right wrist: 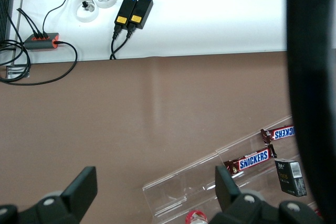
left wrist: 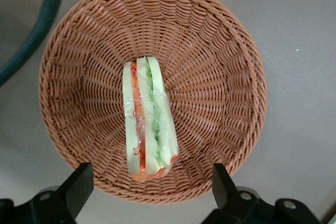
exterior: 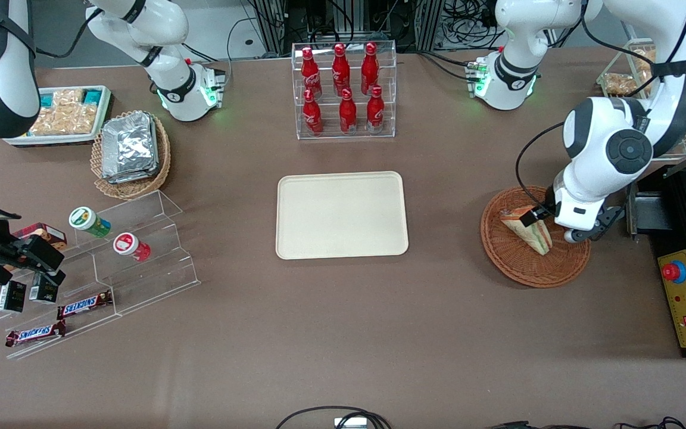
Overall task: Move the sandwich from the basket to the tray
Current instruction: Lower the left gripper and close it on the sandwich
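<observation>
The sandwich point(exterior: 527, 229) is a wrapped white-bread wedge with green, orange and red layers. It lies in the round reddish-brown wicker basket point(exterior: 513, 265) toward the working arm's end of the table. In the left wrist view the sandwich point(left wrist: 148, 116) lies on edge in the basket point(left wrist: 220, 77). My left gripper point(exterior: 581, 233) hangs above the basket, beside the sandwich. It is open and empty point(left wrist: 152, 184), its fingers point(left wrist: 79, 184) wide apart above the basket's rim. The cream-beige tray point(exterior: 342, 214) lies bare at the table's middle.
A clear rack of red bottles point(exterior: 344, 89) stands farther from the camera than the tray. A tan basket of foil packets point(exterior: 130, 152), a white snack tray point(exterior: 63, 116) and a clear stepped stand with snack bars point(exterior: 99, 268) lie toward the parked arm's end. A control box point(exterior: 685, 304) sits beside the basket.
</observation>
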Robot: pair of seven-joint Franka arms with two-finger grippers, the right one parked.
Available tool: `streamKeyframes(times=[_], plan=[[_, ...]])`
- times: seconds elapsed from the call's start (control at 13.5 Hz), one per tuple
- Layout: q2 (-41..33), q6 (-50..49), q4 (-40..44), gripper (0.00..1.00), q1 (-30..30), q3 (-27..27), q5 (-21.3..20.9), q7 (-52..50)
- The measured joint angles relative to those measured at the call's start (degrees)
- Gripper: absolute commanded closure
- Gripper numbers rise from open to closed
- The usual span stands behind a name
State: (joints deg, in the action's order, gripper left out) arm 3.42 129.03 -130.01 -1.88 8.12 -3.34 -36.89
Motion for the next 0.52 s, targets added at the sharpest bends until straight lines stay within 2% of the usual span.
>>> streamKeyframes(times=[0.52], plan=[[4.21,12.31,-6.46,0.00,-0.29,-0.32,0.00,-2.62]])
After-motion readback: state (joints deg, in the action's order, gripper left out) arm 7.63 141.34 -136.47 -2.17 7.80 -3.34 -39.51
